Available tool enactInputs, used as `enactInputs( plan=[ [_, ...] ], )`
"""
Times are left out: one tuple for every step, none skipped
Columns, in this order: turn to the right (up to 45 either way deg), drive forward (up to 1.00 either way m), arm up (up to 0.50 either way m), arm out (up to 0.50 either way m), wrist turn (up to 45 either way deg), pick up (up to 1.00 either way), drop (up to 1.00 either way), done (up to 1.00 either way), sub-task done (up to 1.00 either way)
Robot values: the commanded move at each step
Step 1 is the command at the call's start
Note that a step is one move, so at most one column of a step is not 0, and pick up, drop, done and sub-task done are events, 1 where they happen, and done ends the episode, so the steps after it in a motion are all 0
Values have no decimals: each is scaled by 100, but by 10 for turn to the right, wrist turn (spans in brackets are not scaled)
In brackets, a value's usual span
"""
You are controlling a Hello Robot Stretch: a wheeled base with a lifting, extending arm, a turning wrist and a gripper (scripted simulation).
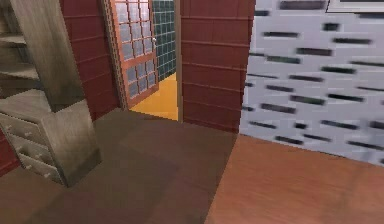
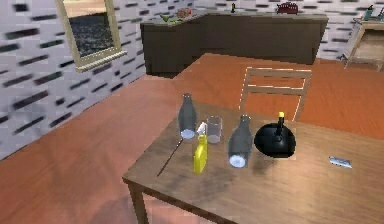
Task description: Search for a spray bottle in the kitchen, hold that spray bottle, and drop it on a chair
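In the forward view, a weathered grey wooden drawer unit (image 1: 45,135) stands left of a red-framed door with glass panes (image 1: 135,50). In the arm side view, a brown wooden table (image 2: 300,195) bears a tall grey bottle (image 2: 186,117), a small yellow bottle-shaped thing (image 2: 201,154), a second grey bottle (image 2: 239,142) and a round black pot (image 2: 275,142), with a pale wooden chair (image 2: 275,85) just behind. The yellow thing is the spray bottle; how the gripper's jaws stand cannot be told.
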Motion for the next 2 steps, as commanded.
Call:
enactInputs(
  plan=[
    [0, 0, 32, 0, 0, 0, 0, 0, 0],
    [0, 0, 0, 30, 0, 0, 0, 0, 0]
  ],
)
